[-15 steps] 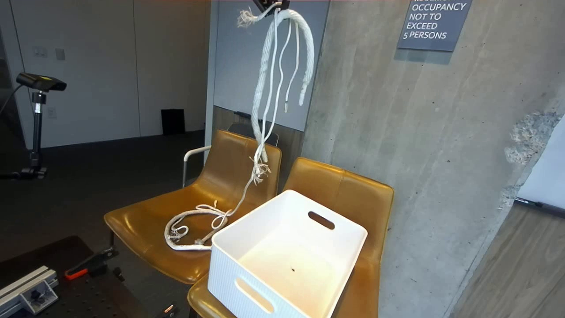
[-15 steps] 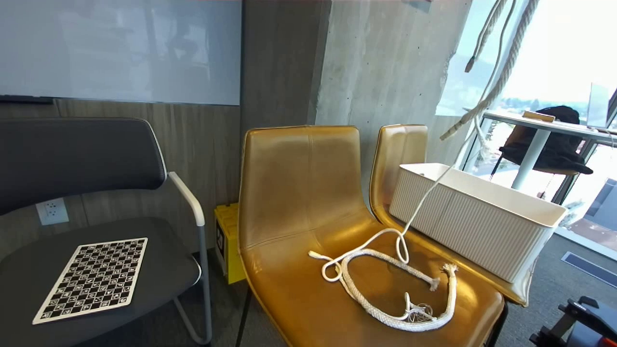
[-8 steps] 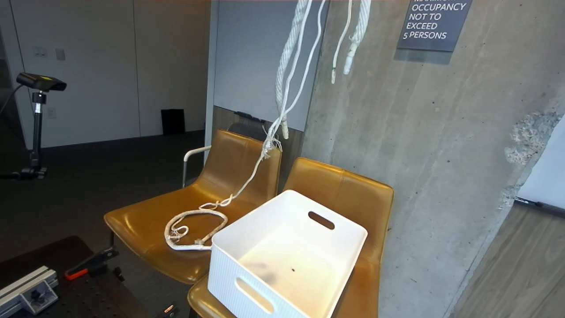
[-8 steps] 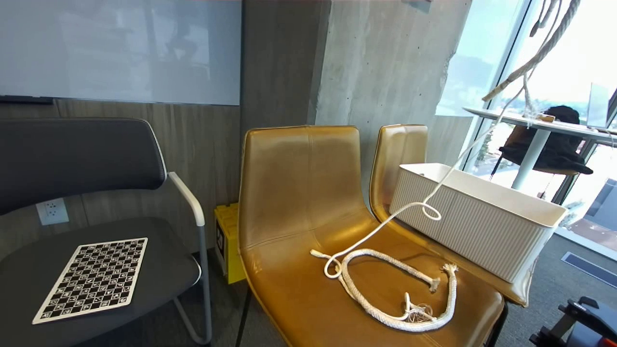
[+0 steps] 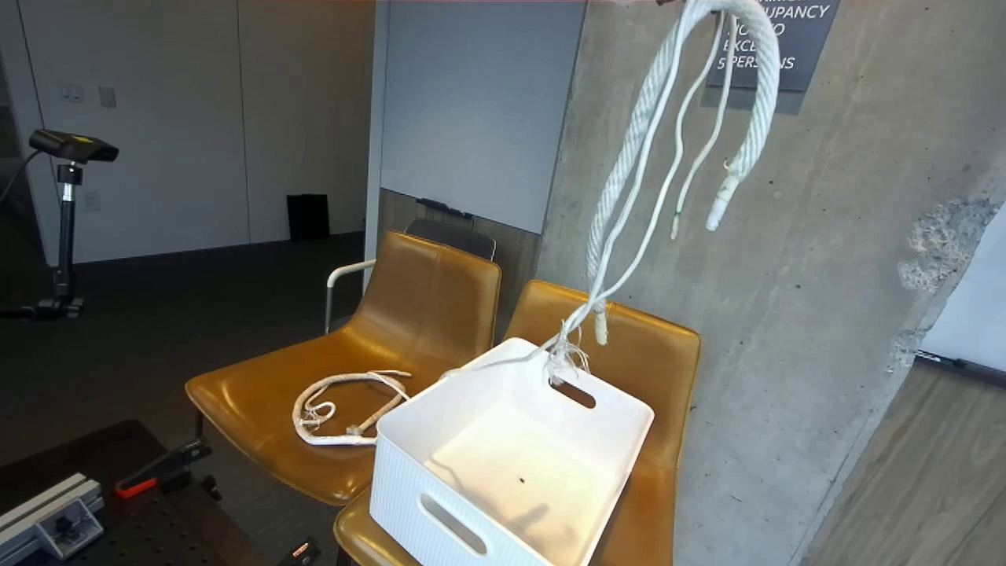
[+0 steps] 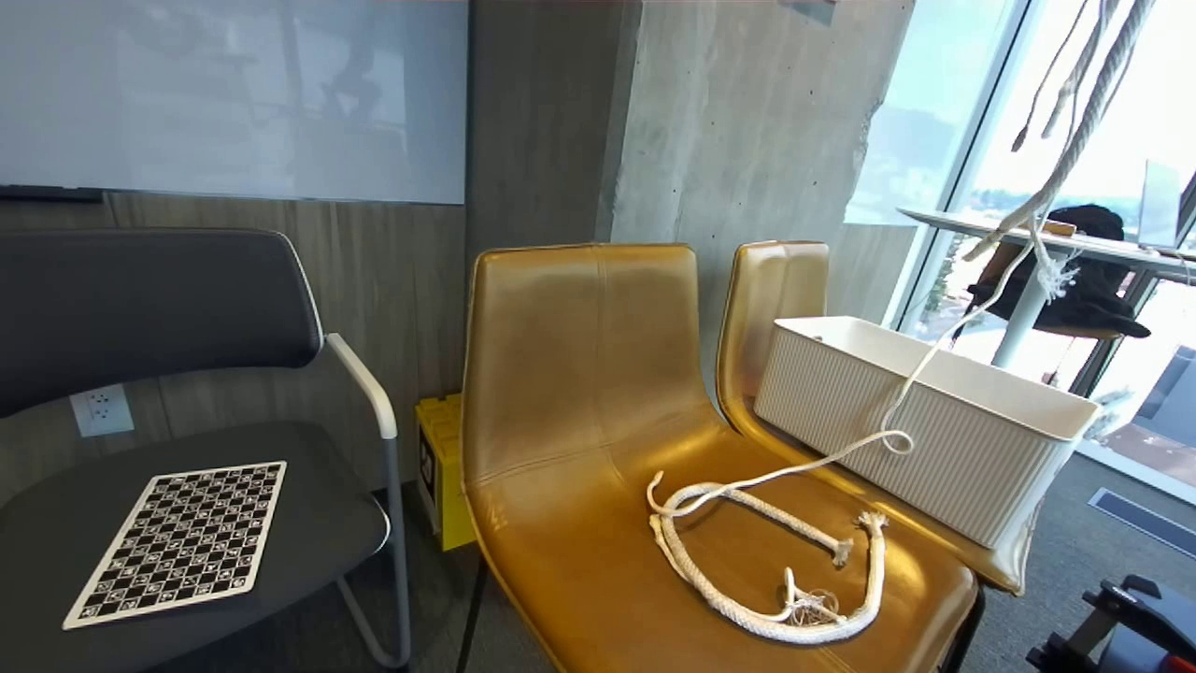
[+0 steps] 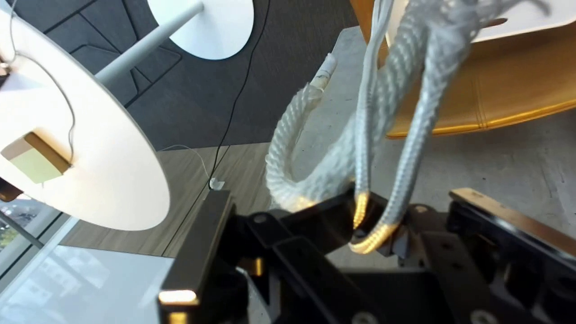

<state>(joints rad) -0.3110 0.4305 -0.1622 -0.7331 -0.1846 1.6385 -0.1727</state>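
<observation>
And the gripper (image 7: 375, 220) is clamped tight! In the wrist view its black fingers (image 7: 326, 216) are drawn together on a white rope bundle (image 7: 391, 85), thick twisted rope plus thin cords (image 7: 416, 141), with one cord looping right over the tips. Hardly any gap between those fingers; exactly how much of the thick rope sits inside the pinch, I can't tell.

Out to an exterior view, and the bundle spills down from the top edge, the rope arching over, one taped end dangling on the right. At its lower end a frayed knot (image 6: 1054, 271) hangs above the white bin (image 6: 944, 449), open space between the two. That bin sits on the right-hand tan chair (image 5: 668, 346).

From near the knot a single thin cord (image 6: 813, 465) trails down leftward to the left-hand tan chair (image 6: 561, 542), where it crosses a rope coil (image 6: 794, 634) lying on the seat. Farther left, a checkered board (image 6: 177, 551) lies on a dark chair (image 6: 159, 318).
</observation>
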